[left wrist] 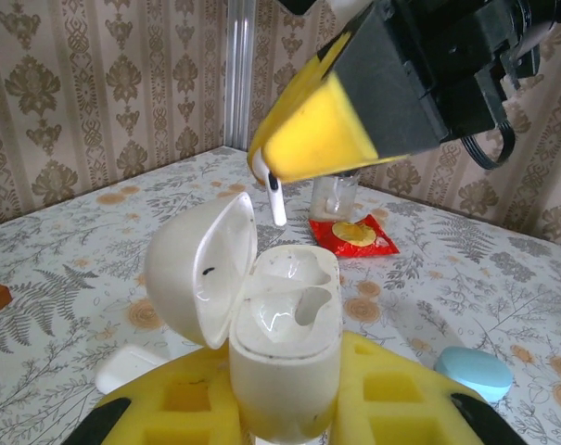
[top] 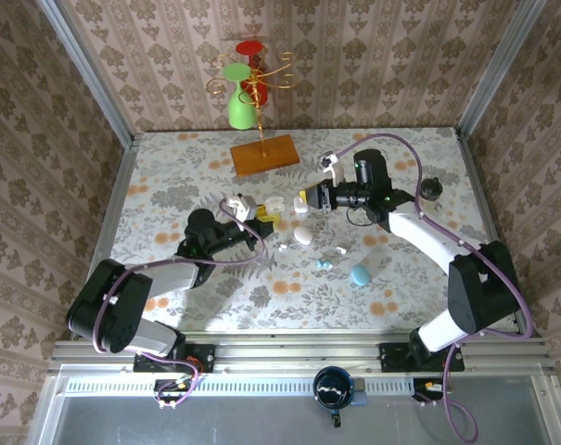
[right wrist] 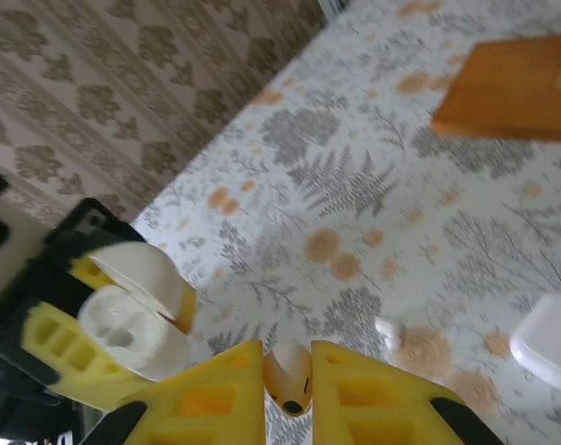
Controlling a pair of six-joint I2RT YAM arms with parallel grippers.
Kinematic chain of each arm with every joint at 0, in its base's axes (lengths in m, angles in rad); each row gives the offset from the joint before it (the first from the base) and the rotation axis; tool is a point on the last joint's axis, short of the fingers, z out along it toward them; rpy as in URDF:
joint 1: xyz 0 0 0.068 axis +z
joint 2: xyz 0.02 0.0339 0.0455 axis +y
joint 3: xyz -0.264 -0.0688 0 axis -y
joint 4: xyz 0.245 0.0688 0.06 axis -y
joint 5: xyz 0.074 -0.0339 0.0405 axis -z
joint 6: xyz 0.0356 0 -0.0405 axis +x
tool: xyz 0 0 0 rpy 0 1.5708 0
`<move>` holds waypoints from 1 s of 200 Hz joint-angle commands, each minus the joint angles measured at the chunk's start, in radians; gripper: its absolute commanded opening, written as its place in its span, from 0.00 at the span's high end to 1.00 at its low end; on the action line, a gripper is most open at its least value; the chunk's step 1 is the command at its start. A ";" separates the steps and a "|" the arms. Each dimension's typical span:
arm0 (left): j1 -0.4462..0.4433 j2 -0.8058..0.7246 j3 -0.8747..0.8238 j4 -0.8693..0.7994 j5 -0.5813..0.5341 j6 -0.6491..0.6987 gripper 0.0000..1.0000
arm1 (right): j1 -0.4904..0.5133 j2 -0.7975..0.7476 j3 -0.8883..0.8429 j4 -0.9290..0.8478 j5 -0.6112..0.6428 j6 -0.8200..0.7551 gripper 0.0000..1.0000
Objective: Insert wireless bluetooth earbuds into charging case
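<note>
narrow gap above open case (left wrist: 285, 324), raised lid (left wrist: 201, 269) beside it, right claw (right wrist: 287, 375) close overhead, blue case (left wrist: 473, 371) lying nearby

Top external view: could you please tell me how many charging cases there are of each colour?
White cases: 3 (open white case held in the left tool; closed white case just to its right; oval white case nearer the arm bases)
Blue cases: 1 (blue case)
Total: 4
</note>
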 commanded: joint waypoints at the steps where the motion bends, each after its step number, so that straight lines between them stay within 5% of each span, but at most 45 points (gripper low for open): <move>1: 0.004 -0.024 0.021 0.018 0.049 -0.023 0.94 | 0.015 -0.050 -0.020 0.188 -0.104 0.038 0.83; 72: 0.004 -0.024 0.001 0.084 0.064 -0.014 0.94 | 0.114 -0.035 0.029 0.167 -0.173 -0.010 0.83; 200: 0.005 -0.056 -0.022 0.122 0.033 -0.032 0.93 | 0.120 0.019 0.036 0.137 -0.137 -0.012 0.85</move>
